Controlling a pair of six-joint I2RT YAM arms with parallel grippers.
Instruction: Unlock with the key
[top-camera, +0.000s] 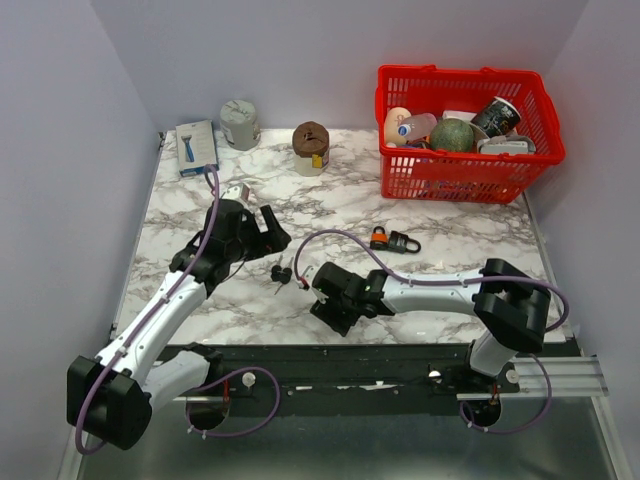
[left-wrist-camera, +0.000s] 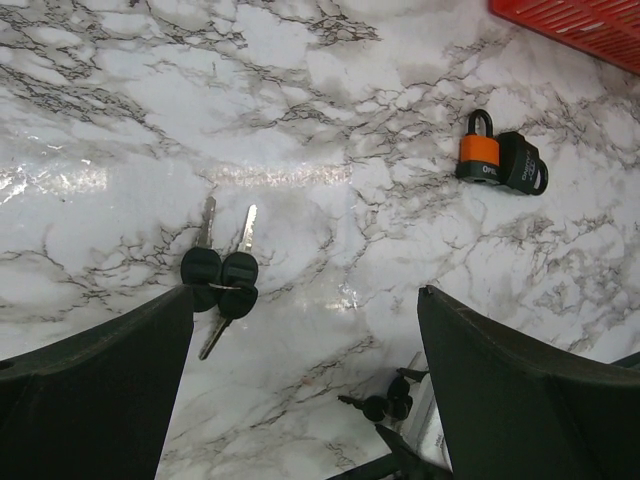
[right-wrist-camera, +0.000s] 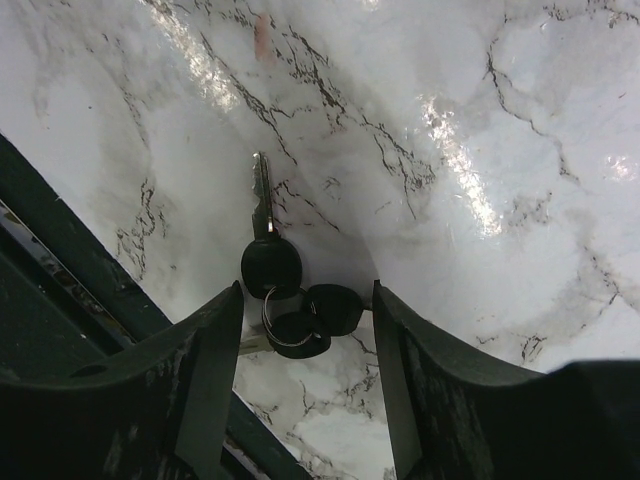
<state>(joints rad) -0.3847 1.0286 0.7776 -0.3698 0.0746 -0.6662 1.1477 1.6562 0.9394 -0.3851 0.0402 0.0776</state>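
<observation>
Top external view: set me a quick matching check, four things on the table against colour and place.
1 padlock
2 key bunch
3 basket
4 blue box

A red, far right
B far left corner
C orange, middle of the table
D black heads, nearest the front edge

Pairs: 1-C, 2-D, 3-A, 4-B

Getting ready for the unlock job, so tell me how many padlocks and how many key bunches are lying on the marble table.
Padlocks: 2, the orange padlock and the black padlock
Key bunches: 2, the left key bunch and the right key bunch
Total: 4
</observation>
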